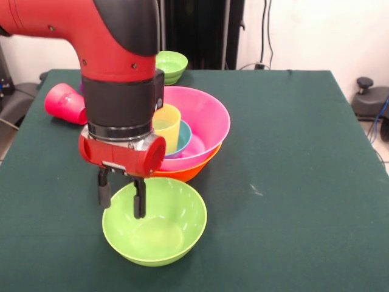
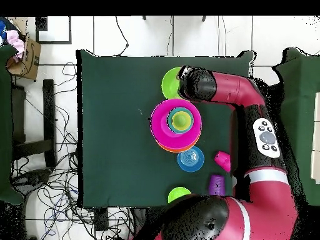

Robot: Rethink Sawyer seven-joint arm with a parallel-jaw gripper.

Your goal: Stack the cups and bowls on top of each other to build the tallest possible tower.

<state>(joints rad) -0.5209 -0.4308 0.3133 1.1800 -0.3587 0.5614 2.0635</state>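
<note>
My gripper (image 1: 121, 196) hangs open over the far-left rim of the medium green bowl (image 1: 159, 228), one finger outside the rim and one inside; I cannot tell if either touches it. Behind it, the pink bowl (image 1: 213, 115) sits nested in the orange bowl (image 1: 189, 172) and holds a small blue bowl (image 1: 185, 137) with the yellow cup (image 1: 168, 125) upright in it. The pink cup (image 1: 64, 103) lies on its side at the left. From overhead, the arm's head covers the gripper beside the green bowl (image 2: 169, 83), and the purple cup (image 2: 215, 184) lies on its side near the pink cup (image 2: 222, 160).
A small green bowl (image 1: 171, 65) sits at the back edge of the green table (image 1: 292, 182). Overhead, another blue bowl (image 2: 190, 159) rests beside the pink-and-orange stack (image 2: 161, 122). Cables lie on the floor around the table.
</note>
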